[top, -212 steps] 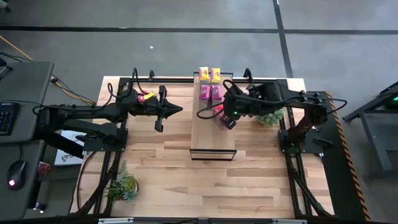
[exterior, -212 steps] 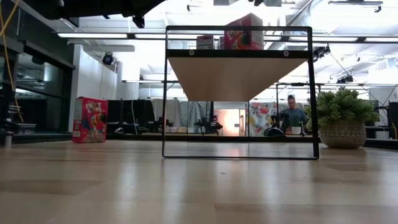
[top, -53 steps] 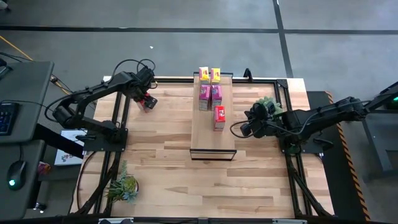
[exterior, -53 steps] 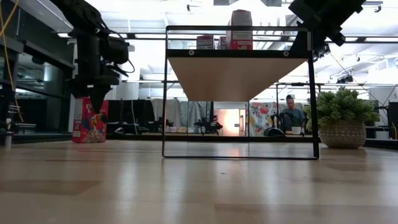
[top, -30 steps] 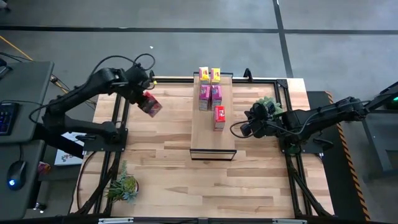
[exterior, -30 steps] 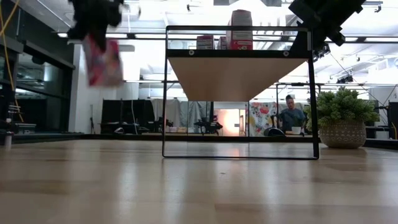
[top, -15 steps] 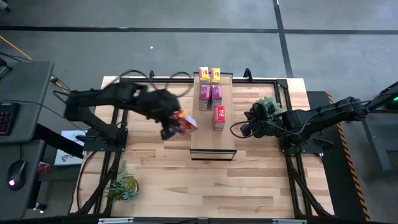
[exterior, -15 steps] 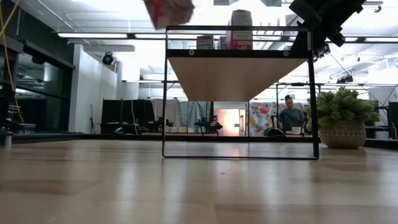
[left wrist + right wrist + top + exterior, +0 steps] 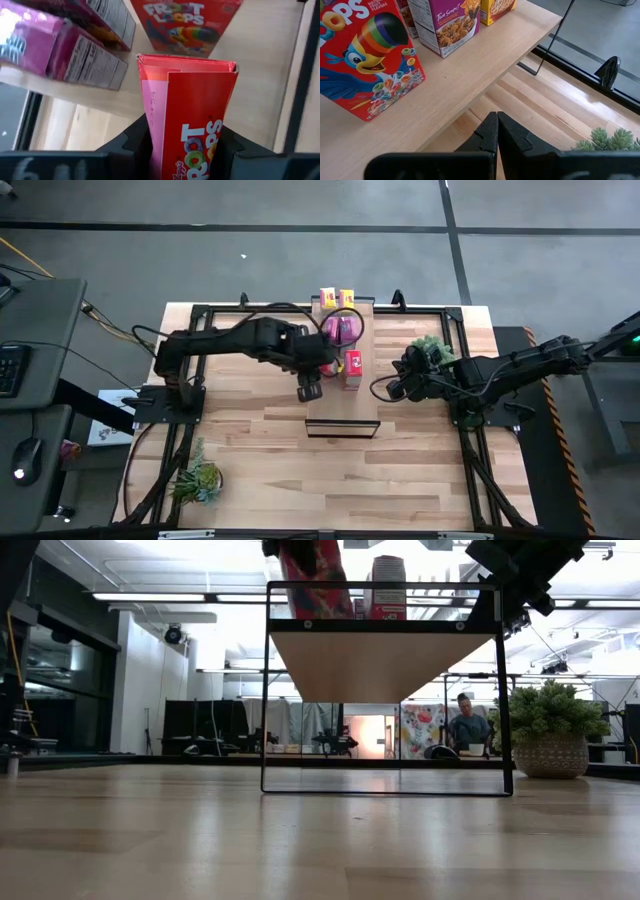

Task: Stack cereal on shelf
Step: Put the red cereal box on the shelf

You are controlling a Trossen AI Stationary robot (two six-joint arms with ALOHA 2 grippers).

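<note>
My left gripper (image 9: pixel 318 370) reaches over the left side of the shelf (image 9: pixel 342 405), shut on a red cereal box (image 9: pixel 192 120). In the low view that box (image 9: pixel 314 580) hangs just over the shelf's top (image 9: pixel 380 628). A second red box (image 9: pixel 352 367) stands on the shelf to its right. Two pink boxes (image 9: pixel 336 330) and two yellow boxes (image 9: pixel 338 300) stand on the board's far part. My right gripper (image 9: pixel 497 125) is shut and hovers off the shelf's right edge, touching nothing. My left gripper pinches the red box between its two fingers (image 9: pixel 142 137), one on each side, near the box's upper end. The fingers come slanting down from the table's left. The box's free end (image 9: pixel 187 62) points down at the board; whether it touches the board cannot be told.
One potted plant (image 9: pixel 432 358) stands right of the shelf, close to my right arm, and another (image 9: pixel 200 480) sits at the table's near left corner. The near quarter of the shelf board (image 9: pixel 470 75) is bare wood. A person (image 9: pixel 466 725) sits in the room behind.
My left gripper has carried the red box from the table's far left, high up and rightward, to the shelf's left side beside the standing red box. The box has turned from tilted to nearly upright and come down toward the board.
</note>
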